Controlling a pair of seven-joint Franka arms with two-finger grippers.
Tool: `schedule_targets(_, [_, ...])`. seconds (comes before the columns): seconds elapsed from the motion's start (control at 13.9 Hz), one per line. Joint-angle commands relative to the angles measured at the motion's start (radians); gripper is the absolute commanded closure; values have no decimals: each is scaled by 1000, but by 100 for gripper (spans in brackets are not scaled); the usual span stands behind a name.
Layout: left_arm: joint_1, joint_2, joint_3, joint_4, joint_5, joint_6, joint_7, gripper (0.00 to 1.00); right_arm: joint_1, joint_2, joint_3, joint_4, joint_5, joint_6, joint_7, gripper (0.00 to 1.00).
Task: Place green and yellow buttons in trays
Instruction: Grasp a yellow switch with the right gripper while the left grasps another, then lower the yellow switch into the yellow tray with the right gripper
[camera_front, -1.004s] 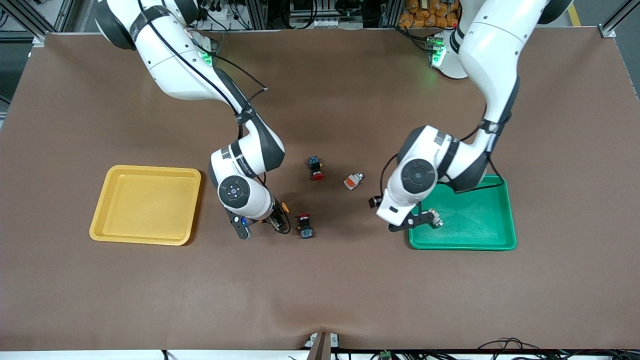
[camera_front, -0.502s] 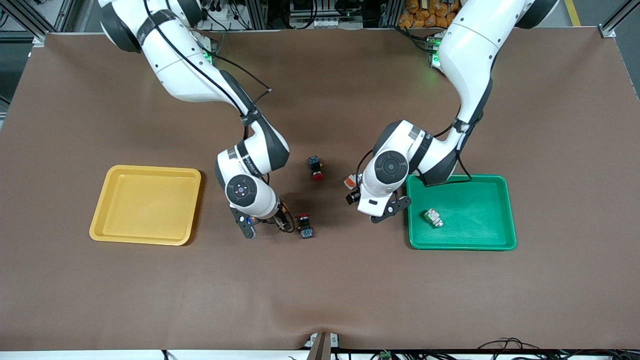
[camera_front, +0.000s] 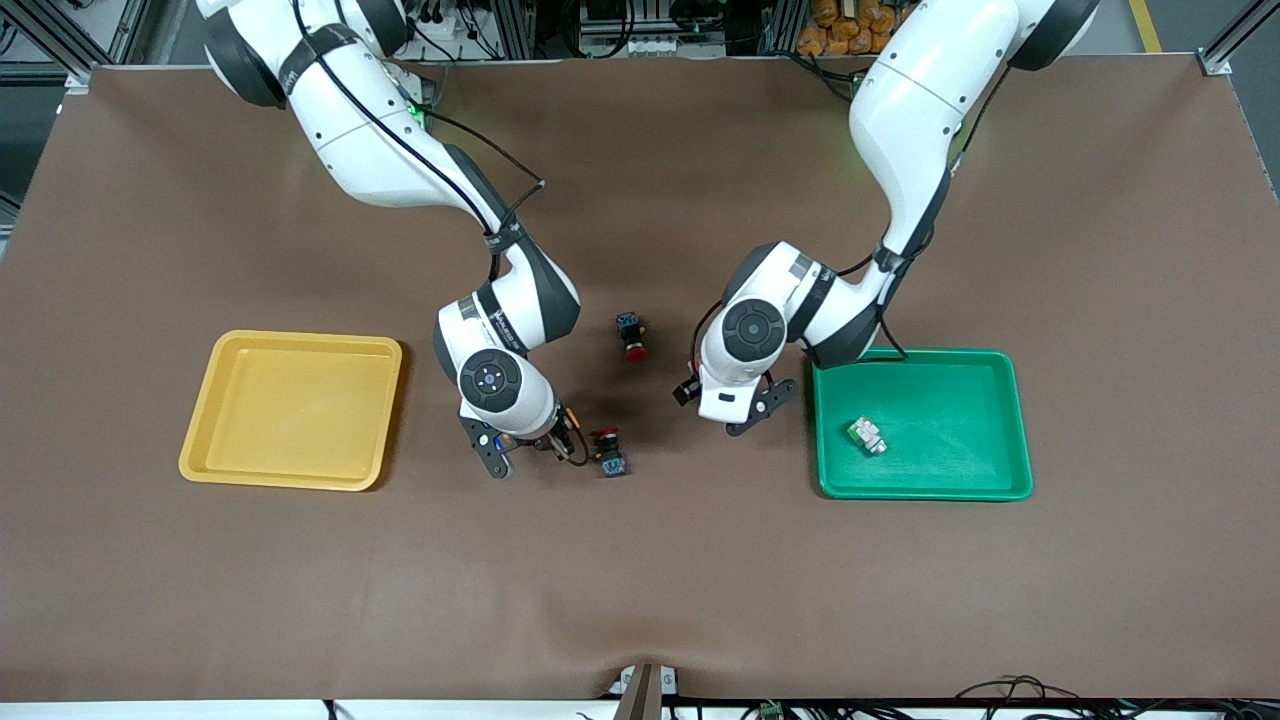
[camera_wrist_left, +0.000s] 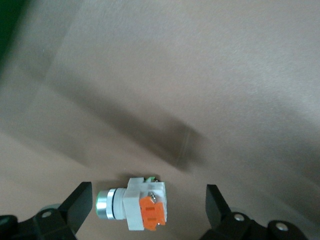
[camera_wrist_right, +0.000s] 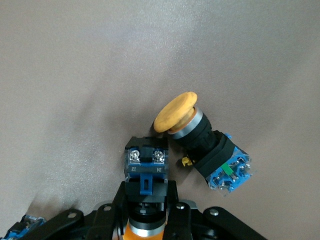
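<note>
The right wrist view shows what the arm hides from the front: the right gripper (camera_wrist_right: 145, 200) clamped on a blue-black button (camera_wrist_right: 145, 170), terminal end pointing out past the fingertips. A second yellow button (camera_wrist_right: 202, 145) lies just beside, tilted, its cap touching the held one. The left gripper (camera_wrist_left: 150, 210), fingers apart, hovers with a white button (camera_wrist_left: 135, 204) between them, lying crosswise, orange face up. Another white button (camera_front: 866, 435) lies in the green tray (camera_front: 990, 470); the yellow tray (camera_front: 290, 410) lies toward the right arm's end of the table.
</note>
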Motion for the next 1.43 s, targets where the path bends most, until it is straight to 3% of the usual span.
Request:
schedule_targets(0.0, [-28,-15,8,-42,-3,11,-49,0,-6,-10,0,28,-1,-14,10,100])
schedule_targets(0.22, [-35,-17,10,-57,-2,13,-52,0,-50,-27,3,123,13,-173,-10,100])
schedule_targets(0.36, [-40,-23,11,-79,2,13,-57,0,-110,-33,11,189,16,-311,-147,100])
schedule_targets(0.79, [-34,-34,11,-104,26,29,-57,0,-245,-168,-26,63,-10,-404,-539,100])
schedule_targets(0.86, [-32,-32,11,-99,26,34,-57,21,-285,-200,-27,12,-12,-399,-641,100])
schedule_targets(1.0, [-28,-32,11,-91,26,36,-52,91,-365,-247,-29,-63,-18,-394,-842,100])
schedule_targets(1.08, [-22,-34,13,-91,26,34,-49,100,-408,-263,-29,-83,-20,-401,-930,100])
schedule_targets(1.22, [1,-40,13,-88,20,26,-38,100,-481,-309,-31,-145,-21,-416,-1088,100])
schedule_targets(1.36, [24,-70,13,-87,23,7,-25,100,-552,-330,-31,-185,-23,-431,-1191,90])
